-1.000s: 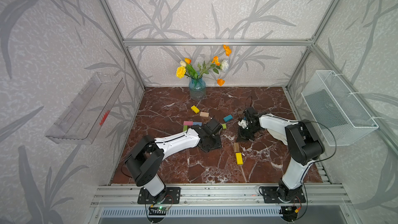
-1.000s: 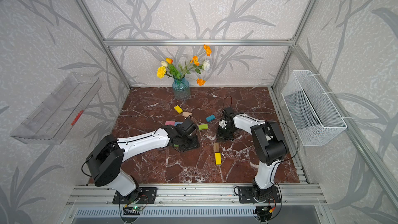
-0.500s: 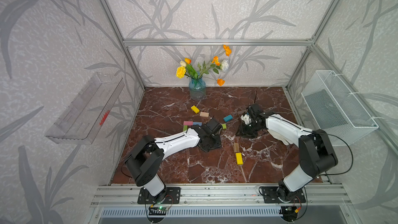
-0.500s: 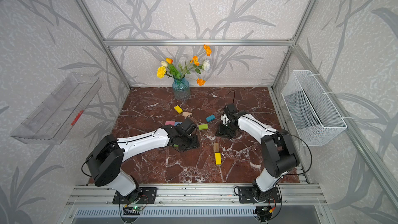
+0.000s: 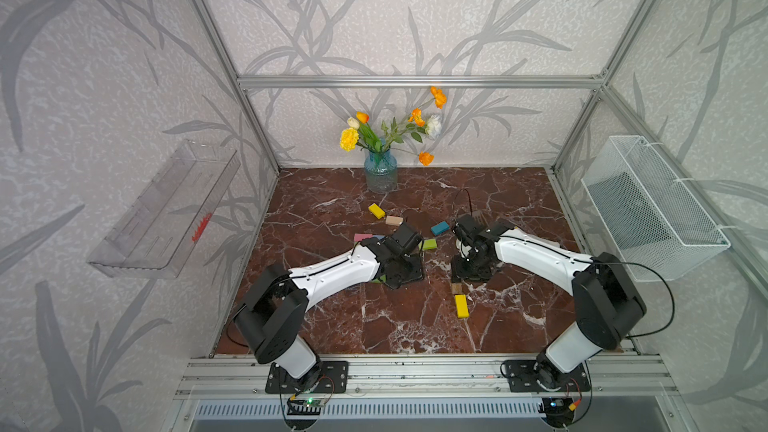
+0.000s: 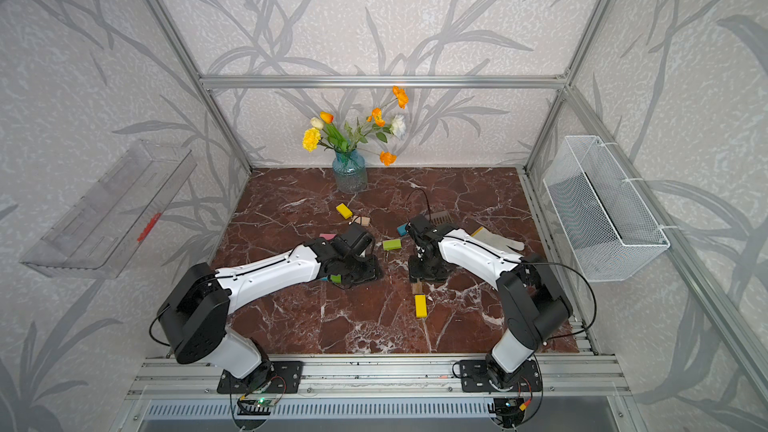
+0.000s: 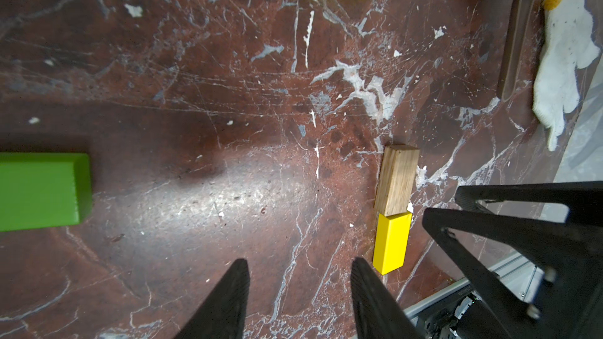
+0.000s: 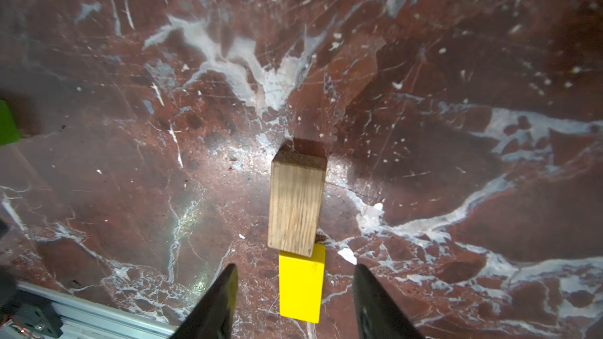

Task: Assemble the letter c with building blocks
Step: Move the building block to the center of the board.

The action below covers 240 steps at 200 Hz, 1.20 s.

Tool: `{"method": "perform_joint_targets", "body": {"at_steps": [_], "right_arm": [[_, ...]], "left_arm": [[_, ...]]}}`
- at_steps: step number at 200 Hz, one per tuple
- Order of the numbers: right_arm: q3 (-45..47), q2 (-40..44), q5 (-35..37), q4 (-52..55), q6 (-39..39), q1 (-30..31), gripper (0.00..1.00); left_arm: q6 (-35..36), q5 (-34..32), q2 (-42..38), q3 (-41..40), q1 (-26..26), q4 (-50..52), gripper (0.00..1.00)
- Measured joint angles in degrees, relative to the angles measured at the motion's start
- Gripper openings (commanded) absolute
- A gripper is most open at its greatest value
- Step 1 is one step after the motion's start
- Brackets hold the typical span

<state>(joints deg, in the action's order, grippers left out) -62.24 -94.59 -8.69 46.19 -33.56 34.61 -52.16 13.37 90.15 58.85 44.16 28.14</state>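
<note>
Showing the early laying-out stage of the letter C. A tan wood block [image 8: 297, 203] and a yellow block [image 8: 301, 285] lie flat on the desk [image 5: 415, 326], end to end and touching, with the wood one skewed slightly off the yellow one's line. The pair reads as the start of one stroke.

The right claw [image 8: 294, 269] hangs above the pair with its jaws apart and nothing between them, so the wood block lies free. The left claw [image 7: 299, 260] is likewise parted and empty, over bare desk between a dark green block [image 7: 39, 190] and the pair.

Loose stock lies farther back, apart from the pair:
- a lime block [image 5: 429, 244]
- a teal block [image 5: 439, 227]
- a pink block [image 5: 362, 237]
- a second yellow block [image 5: 376, 210]
- a pale tan block [image 5: 394, 220]

A brown scoop [image 7: 518, 34] and a white glove [image 7: 564, 50] lie to one side and play no part.

The next move, by judgement, calls for fetching a further block; the dark green one looks nearest the left claw. It should be gripped across its narrow sides and set square to one end of the pair, turning the corner without nudging the blocks already laid.
</note>
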Motion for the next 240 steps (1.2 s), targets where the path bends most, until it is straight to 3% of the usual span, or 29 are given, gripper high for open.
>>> {"method": "perform_joint_targets", "body": {"at_steps": [75, 149, 240], "right_arm": [[-3.41, -6.54, 0.24, -0.04, -0.5, 0.37, 0.47], [-4.59, -10.03, 0.07, -0.52, -0.07, 0.59, 0.28], [-13.44, -16.22, 1.46, 0.63, 2.1, 0.24, 0.3]], "left_arm": [[0.15, 0.48, -2.91, -3.32, -0.81, -0.28, 0.51], [0.15, 0.92, -2.93, -3.5, -1.11, -0.37, 0.51], [0.13, 1.36, -2.93, -3.52, -1.49, -0.55, 0.51]]}}
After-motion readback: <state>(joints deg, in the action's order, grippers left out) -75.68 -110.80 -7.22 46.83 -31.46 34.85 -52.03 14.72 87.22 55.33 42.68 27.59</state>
